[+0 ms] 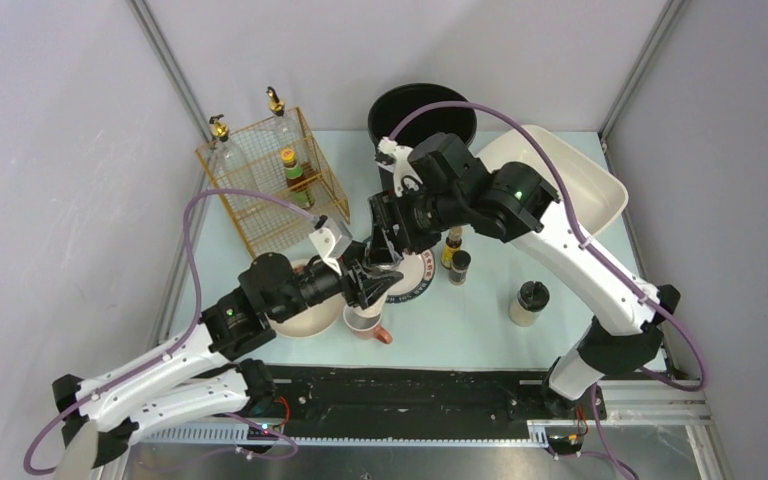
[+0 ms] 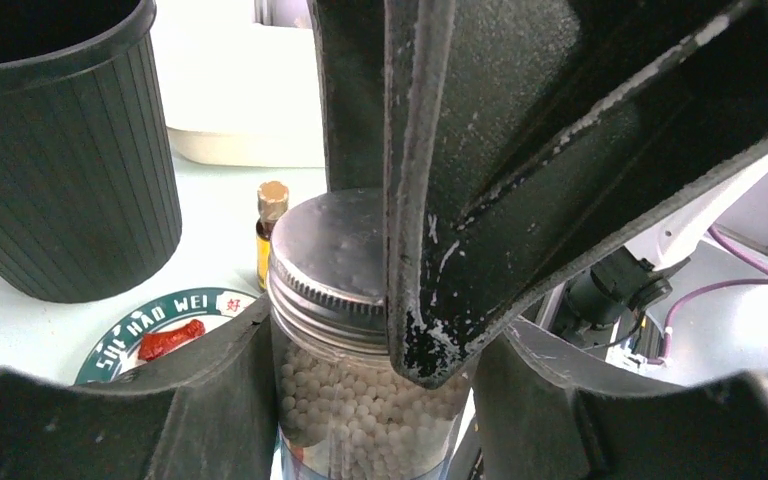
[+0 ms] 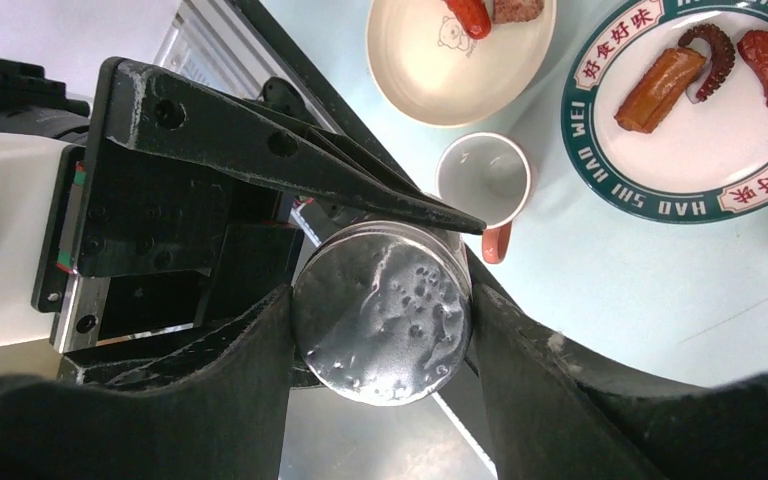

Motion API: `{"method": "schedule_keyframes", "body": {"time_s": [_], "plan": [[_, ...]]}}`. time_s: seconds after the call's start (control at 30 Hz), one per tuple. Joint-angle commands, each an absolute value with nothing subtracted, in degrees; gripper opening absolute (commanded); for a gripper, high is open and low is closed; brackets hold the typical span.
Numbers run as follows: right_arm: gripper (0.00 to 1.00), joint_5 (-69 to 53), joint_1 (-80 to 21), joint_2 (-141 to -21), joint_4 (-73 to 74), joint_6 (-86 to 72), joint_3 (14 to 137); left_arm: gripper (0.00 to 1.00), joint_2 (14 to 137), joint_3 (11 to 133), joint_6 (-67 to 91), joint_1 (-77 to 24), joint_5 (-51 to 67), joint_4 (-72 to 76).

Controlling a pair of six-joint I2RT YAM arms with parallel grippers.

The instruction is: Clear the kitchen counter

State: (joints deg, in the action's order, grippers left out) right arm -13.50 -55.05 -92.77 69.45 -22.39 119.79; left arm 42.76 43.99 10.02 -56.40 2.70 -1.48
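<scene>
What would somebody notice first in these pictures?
The left gripper and right gripper meet over the kitchen counter on one glass jar of tiny white beads. The right one pinches its silver lid; the left one's fingers flank the glass below. Close by lies a green-rimmed plate with food pieces.

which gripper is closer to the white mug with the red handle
left. the left gripper, closed around the jar, hangs just by the mug; the right gripper holds the jar's lid from farther back, over the plate.
</scene>
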Motion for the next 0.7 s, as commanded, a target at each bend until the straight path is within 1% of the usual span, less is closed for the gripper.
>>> {"method": "schedule_keyframes", "body": {"time_s": [0.0, 0.03, 0.13, 0.17, 0.37, 0.5, 0.67], "plan": [[0.57, -11.7, -50.6, -83.1, 67.1, -22.7, 117.4, 0.33, 42.3, 46.4, 9.1, -56.1, -4.5, -1.7], [0.62, -11.7, -49.9, -82.3, 67.0, -22.7, 116.8, 0.32, 42.3, 46.5, 9.1, -56.1, -5.4, -1.7], [0.68, -11.9, -45.9, -77.8, 66.2, -23.2, 113.8, 0.31, 42.6, 46.9, 8.9, -56.1, -7.6, -1.7], [0.71, -12.0, -45.0, -76.9, 65.9, -23.3, 112.4, 0.31, 42.9, 47.1, 8.9, -56.1, -8.1, -1.7], [0.78, -12.9, -37.6, -69.8, 64.7, -23.7, 108.8, 0.31, 44.1, 48.1, 8.6, -56.1, -10.2, -1.7], [0.79, -13.0, -36.1, -67.1, 64.8, -23.1, 106.6, 0.30, 45.0, 49.1, 8.4, -56.1, -13.7, -1.8], [0.79, -10.6, -36.0, -63.7, 63.9, -22.5, 100.8, 0.27, 46.2, 52.0, 7.5, -56.0, -25.8, -2.9]]}}
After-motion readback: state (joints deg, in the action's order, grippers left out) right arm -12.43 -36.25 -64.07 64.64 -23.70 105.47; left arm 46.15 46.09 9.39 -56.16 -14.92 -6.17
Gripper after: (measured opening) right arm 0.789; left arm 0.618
